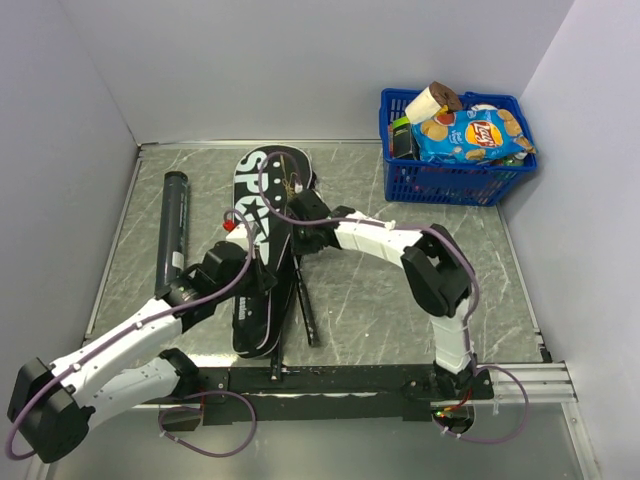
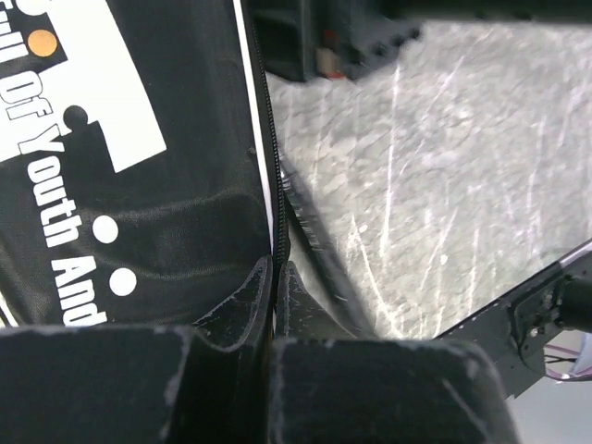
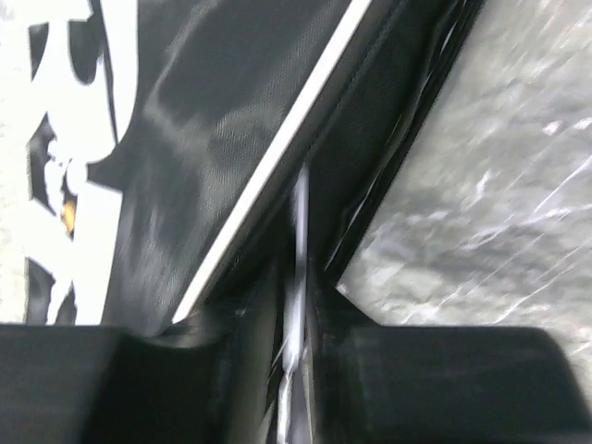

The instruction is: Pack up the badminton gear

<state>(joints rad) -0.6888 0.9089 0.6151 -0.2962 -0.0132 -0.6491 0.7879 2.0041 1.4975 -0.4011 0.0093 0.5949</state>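
Note:
The black "SPORT" cover [image 1: 262, 215] lies lengthwise in the middle of the table. A black racket handle [image 1: 305, 312] sticks out along its right side, and the racket heads are hidden. My left gripper [image 1: 262, 278] is shut on the cover's zipper edge [image 2: 274, 217], with the handle [image 2: 313, 233] just to the right of its fingers. My right gripper [image 1: 300, 238] is at the cover's right edge. In the right wrist view it [image 3: 298, 277] is partly open around a thin silver strip [image 3: 301, 208] beside the cover [image 3: 185, 139]. The black tube [image 1: 172, 228] lies to the left. No shuttlecocks show.
A blue basket [image 1: 440, 180] of snack packets stands at the back right corner. Grey walls close in the table on the left, back and right. The black mounting rail [image 1: 340, 378] runs along the near edge.

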